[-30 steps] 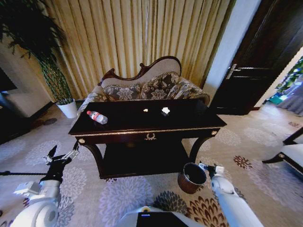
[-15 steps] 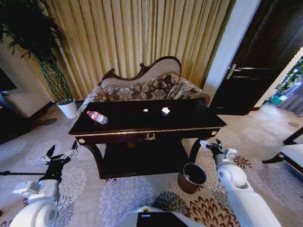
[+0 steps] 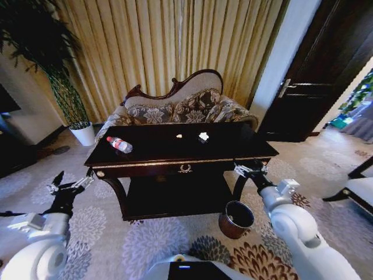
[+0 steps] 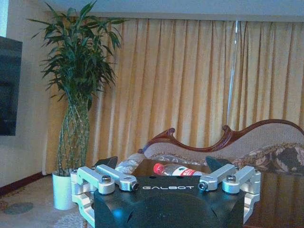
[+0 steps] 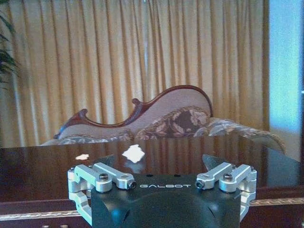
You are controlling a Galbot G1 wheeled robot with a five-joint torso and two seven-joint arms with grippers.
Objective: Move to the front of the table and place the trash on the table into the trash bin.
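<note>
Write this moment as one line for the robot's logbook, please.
left end effector: open, raised beside table | right end effector: open, at table front | bottle, paper scraps: on table | trash bin: on floor

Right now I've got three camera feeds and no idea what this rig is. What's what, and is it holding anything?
It is a wheeled robot with two arms. The wide picture comes from its head camera, looking down at a dark table. The other two come from cameras on its wrists, each looking out over its own gripper.

The left gripper is off the table's left corner. The right gripper is at the table's right front edge. Both are open and hold nothing.

On the table lie a water bottle on its side near the left end and two white paper scraps near the middle. A brown trash bin stands on the carpet by the right front leg.
</note>
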